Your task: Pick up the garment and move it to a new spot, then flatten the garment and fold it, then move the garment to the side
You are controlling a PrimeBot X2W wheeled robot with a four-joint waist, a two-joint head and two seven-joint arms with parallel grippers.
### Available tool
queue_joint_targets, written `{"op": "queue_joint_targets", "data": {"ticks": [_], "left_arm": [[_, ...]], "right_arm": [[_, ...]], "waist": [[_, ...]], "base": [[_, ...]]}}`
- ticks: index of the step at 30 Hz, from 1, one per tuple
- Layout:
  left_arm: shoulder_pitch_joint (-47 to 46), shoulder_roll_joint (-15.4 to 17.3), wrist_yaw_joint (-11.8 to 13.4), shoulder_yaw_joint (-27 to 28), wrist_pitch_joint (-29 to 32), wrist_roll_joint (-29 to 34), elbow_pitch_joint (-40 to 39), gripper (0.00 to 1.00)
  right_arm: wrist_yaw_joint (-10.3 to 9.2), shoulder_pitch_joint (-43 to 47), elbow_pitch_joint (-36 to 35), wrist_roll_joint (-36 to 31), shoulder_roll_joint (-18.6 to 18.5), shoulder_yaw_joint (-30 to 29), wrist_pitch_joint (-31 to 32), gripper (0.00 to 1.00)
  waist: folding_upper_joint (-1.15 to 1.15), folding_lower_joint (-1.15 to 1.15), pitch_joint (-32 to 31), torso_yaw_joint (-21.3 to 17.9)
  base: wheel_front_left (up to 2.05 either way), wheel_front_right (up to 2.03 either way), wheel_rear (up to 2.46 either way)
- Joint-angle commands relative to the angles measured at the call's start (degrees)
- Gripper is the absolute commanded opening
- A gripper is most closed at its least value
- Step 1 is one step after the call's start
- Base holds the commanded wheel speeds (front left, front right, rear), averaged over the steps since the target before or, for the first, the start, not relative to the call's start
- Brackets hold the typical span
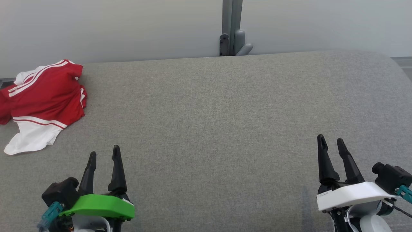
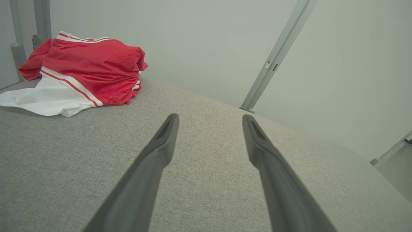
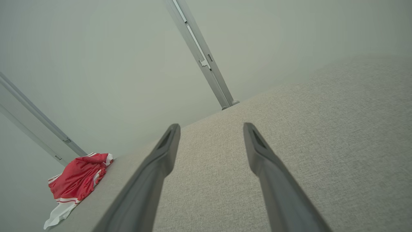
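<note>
A crumpled red garment (image 1: 48,95) with white stripes and a white hem lies bunched at the far left of the grey fabric table (image 1: 219,122). The left wrist view has the garment (image 2: 93,69) at its upper left, and the right wrist view has the garment (image 3: 77,180) small at its lower left. My left gripper (image 1: 104,154) stands open at the lower left, nearer to me than the garment and apart from it, with nothing between its fingers. At the lower right my right gripper (image 1: 331,141) is open too, far from the garment.
A pale wall runs behind the table, with a grey metal post (image 1: 232,29) at its middle. The table's far edge lies just behind the garment. Bare grey fabric stretches between the two grippers.
</note>
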Motion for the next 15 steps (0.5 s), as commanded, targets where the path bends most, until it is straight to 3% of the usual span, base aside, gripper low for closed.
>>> {"op": "queue_joint_targets", "data": {"ticks": [1,15], "left_arm": [[-0.08,0.45,0.33,-0.05,-0.74,2.1,-0.36,1.0],[0.34,0.5,0.15,-0.1,-2.65,7.81,1.01,1.0]], "right_arm": [[0.02,0.16,-0.89,-2.07,-0.38,0.2,-0.64,1.0],[0.02,0.59,-1.51,-9.1,-0.42,0.71,-2.19,1.0]], "waist": [[0.0,0.0,0.02,0.01],[0.0,0.0,0.08,0.09]], "base": [[0.0,0.0,0.0],[0.0,0.0,0.0]]}}
